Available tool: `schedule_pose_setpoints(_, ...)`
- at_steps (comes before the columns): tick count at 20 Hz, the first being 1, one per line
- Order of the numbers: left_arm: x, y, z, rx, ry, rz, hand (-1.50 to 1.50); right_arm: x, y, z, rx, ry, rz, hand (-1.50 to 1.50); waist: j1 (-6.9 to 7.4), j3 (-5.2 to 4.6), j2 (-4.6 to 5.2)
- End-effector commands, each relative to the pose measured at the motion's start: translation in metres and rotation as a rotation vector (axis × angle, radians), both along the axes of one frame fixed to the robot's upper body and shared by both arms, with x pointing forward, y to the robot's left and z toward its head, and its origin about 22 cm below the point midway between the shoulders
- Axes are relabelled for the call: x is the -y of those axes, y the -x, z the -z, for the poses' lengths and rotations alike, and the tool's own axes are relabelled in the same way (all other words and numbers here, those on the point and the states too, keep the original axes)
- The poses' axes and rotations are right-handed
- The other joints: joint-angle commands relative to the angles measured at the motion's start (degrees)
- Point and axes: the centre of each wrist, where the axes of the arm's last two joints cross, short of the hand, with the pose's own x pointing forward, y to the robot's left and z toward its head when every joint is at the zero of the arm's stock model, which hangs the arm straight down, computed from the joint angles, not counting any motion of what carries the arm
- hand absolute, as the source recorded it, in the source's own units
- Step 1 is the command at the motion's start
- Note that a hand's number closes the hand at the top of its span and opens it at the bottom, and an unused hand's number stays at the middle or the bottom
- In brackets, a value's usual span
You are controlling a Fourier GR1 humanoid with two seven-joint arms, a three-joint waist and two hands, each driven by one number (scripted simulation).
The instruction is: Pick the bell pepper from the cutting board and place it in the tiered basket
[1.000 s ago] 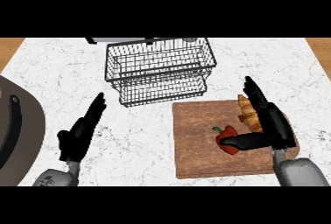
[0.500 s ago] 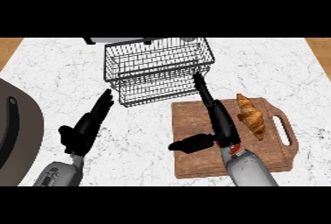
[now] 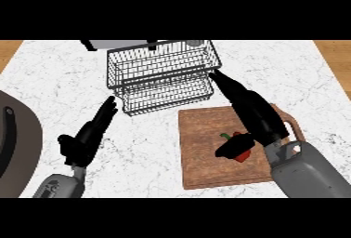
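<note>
The right hand (image 3: 252,114) hovers open-fingered over the bell pepper (image 3: 238,148) on the cutting board (image 3: 205,158), thumb above it, and should curl fully round before lifting toward the tiered basket (image 3: 161,74).

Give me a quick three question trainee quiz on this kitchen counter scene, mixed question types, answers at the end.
1. True or false: the bell pepper lies in the tiered basket.
2. Which hand is over the cutting board? A) left B) right
3. Fill in: the left hand rests open over the ____ counter.

Key: 1 false, it is on the board under the right hand. 2 B. 3 marble.
</note>
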Motion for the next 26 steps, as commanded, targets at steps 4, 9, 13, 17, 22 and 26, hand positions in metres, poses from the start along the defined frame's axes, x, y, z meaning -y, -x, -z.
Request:
schedule_pose_setpoints(4,-0.005,0.004,0.002,0.003,0.0,-0.002,0.0,-0.011,0.02,-0.047,-0.103,0.567,-0.028,-1.5,-0.17,-0.02,-0.12)
schedule_pose_setpoints(9,-0.005,0.002,0.0,-0.005,0.012,0.013,0.0,-0.03,0.059,-0.08,-0.17,0.642,-0.04,-1.5,0.04,0.28,0.52)
schedule_pose_setpoints(13,-0.003,0.01,0.007,0.023,0.004,0.006,0.0,-0.048,0.067,-0.081,-0.206,0.649,0.006,-1.5,0.7,0.29,0.67)
schedule_pose_setpoints(17,0.008,0.001,-0.004,0.01,0.007,0.008,0.0,-0.055,0.066,-0.077,-0.181,0.6,0.085,-1.5,0.98,0.36,0.79)
schedule_pose_setpoints(22,0.002,-0.003,-0.006,0.006,0.007,0.021,0.0,-0.049,0.055,-0.056,-0.182,0.736,0.17,-1.5,0.86,0.34,0.82)
schedule_pose_setpoints(26,0.006,-0.005,-0.002,-0.003,0.021,0.024,0.0,-0.053,0.053,-0.022,-0.253,0.754,0.194,-1.5,1.07,0.38,1.02)
